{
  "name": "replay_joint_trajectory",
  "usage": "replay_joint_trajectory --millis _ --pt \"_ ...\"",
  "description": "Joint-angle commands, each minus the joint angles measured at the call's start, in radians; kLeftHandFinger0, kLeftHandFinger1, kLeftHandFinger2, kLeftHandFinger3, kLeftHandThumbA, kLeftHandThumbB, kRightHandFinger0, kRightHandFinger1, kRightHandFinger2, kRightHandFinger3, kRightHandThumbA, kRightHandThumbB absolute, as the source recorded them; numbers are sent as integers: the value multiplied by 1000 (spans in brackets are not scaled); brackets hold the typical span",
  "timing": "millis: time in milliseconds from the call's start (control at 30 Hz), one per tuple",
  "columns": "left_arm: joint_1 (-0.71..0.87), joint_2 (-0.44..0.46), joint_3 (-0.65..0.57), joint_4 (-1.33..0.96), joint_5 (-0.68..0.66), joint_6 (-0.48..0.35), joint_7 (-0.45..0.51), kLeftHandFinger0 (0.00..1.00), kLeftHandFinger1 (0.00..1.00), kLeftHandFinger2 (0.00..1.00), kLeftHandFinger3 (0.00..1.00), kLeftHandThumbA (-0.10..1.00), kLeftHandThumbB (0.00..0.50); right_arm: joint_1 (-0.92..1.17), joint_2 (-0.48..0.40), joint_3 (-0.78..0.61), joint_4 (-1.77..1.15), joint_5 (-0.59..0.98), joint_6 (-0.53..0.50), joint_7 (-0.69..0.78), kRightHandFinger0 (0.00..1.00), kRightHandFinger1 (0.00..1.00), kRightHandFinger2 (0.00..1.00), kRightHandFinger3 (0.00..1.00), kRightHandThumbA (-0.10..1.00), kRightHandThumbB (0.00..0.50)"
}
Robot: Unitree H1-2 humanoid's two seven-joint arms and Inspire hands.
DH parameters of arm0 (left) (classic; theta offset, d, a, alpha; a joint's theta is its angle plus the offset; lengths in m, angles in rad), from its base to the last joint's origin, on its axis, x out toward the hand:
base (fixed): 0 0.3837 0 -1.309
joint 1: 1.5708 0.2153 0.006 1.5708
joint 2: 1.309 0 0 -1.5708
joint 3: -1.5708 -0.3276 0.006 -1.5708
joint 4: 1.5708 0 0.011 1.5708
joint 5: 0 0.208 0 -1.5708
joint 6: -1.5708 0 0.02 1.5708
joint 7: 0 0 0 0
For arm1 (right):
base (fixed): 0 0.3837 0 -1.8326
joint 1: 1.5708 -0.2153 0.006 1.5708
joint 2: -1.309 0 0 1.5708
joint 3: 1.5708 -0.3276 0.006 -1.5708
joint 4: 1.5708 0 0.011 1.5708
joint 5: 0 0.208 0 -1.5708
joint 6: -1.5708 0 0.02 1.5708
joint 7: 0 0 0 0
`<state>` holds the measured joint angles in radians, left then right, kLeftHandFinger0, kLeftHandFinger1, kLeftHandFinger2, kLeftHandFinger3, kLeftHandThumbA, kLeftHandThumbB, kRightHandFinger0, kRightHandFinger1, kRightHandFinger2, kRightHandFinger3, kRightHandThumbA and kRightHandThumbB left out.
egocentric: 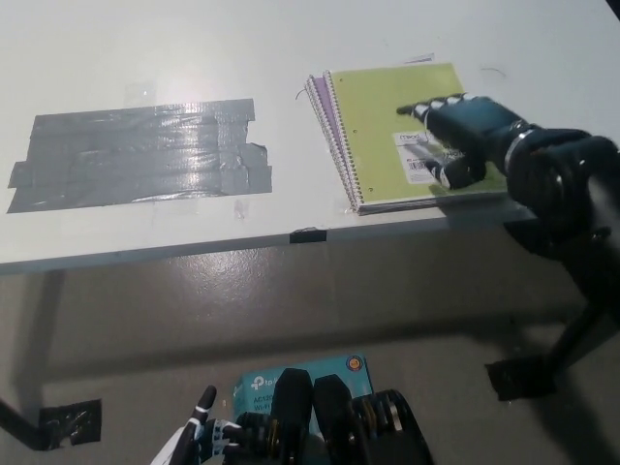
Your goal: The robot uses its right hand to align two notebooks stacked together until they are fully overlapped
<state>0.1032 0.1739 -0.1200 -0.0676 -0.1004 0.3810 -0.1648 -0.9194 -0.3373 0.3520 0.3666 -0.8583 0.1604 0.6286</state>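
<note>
— Right hand (463, 136) first: what is it doing?
— It hovers over the green notebook (387, 126), fingers spread and stretched toward the spiral side, gripping nothing. The black arm comes in over the table's front edge at the right.

— And the other hand?
— Left hand (199, 436) shows as several black fingers at the bottom edge of the head view, down by the floor. It is mostly closed.

— What is hard to make out?
— The purple notebook (317, 95) lies under the green one, so only a thin strip of it peeks out along the spiral side. The printed label on the green cover is partly covered by the hand and cannot be read.

— Where do the notebooks lie?
— Near the front edge of the white table (145, 48), toward its right end.

— The surface and the room?
— A broad patch of grey tape (140, 155) is stuck on the left half of the table, and a small dark tab (308, 235) sits on the front edge. Below is grey floor, with a teal box (266, 383) and a dark floor mark (70, 421).

— Counts?
— Two notebooks, one tape patch, one box.
</note>
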Motion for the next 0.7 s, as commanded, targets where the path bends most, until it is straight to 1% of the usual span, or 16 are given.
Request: replay_joint_trajectory --millis 0,33,100,133,167,200,233,333,367,400,433,467,500,533,600,667 --pt "2 -3 -3 -10 8 -33 -14 333 628 630 431 1000 500 -48 33 -86 29 78 45 -140 1000 1000 1000 1000 507 287" --pt "2 -4 -3 -10 10 -37 -12 331 627 634 429 1000 500 -50 45 -104 43 83 56 -163 1000 1000 990 983 507 288" --pt "1 -6 -4 -15 11 -32 -10 334 635 652 432 1000 500 -51 64 -134 66 88 62 -217 894 954 906 941 494 286" --pt "-1 -9 -2 -21 4 -16 -10 335 638 643 434 1000 500 -48 93 -151 95 66 83 -308 847 910 859 945 486 234" --pt "-2 -12 -3 -22 2 -18 -10 335 638 639 435 1000 500 -47 105 -160 105 58 93 -342 851 908 851 946 477 231" --pt "-3 -14 -1 -20 -5 -15 -13 330 629 627 445 1000 500 -34 130 -183 102 57 111 -393 931 985 853 961 450 214" --pt "-4 -15 -5 -20 -1 -16 -13 330 629 629 447 1000 500 -25 140 -194 93 52 124 -417 967 1000 851 967 445 215" --pt "-7 -19 -12 -19 6 -21 -11 335 632 638 438 1000 500 0 160 -196 88 17 124 -504 962 1000 861 988 427 206" --pt "-6 -21 -10 -18 -2 -23 -15 327 624 632 451 1000 500 6 175 -177 123 -16 135 -559 967 1000 954 1000 490 177" --pt "-6 -23 -11 -22 -2 -21 -15 326 623 631 453 1000 500 12 186 -171 126 -35 162 -575 982 1000 959 1000 514 177" --pt "-6 -24 -15 -27 0 -20 -16 328 628 643 465 1000 500 18 189 -156 134 -61 174 -603 980 1000 957 1000 528 198" --pt "-6 -24 -16 -29 -2 -20 -17 328 629 644 467 1000 500 17 192 -140 143 -84 195 -604 1000 1000 1000 1000 592 212" --pt "-7 -26 -17 -31 -2 -18 -18 328 631 646 469 1000 500 17 191 -134 143 -93 206 -605 1000 1000 1000 1000 624 208" --pt "-8 -24 -19 -38 -2 -10 -19 333 640 668 478 1000 500 14 196 -85 169 -149 239 -609 1000 1000 1000 1000 793 248" --pt "-11 -26 -22 -44 -1 -6 -20 367 690 718 487 1000 500 20 203 -50 163 -183 267 -589 1000 1000 1000 1000 915 311" --pt "-14 -27 -24 -43 -1 -14 -22 372 702 733 473 1000 500 24 208 -9 170 -220 283 -597 1000 1000 1000 1000 1000 341"
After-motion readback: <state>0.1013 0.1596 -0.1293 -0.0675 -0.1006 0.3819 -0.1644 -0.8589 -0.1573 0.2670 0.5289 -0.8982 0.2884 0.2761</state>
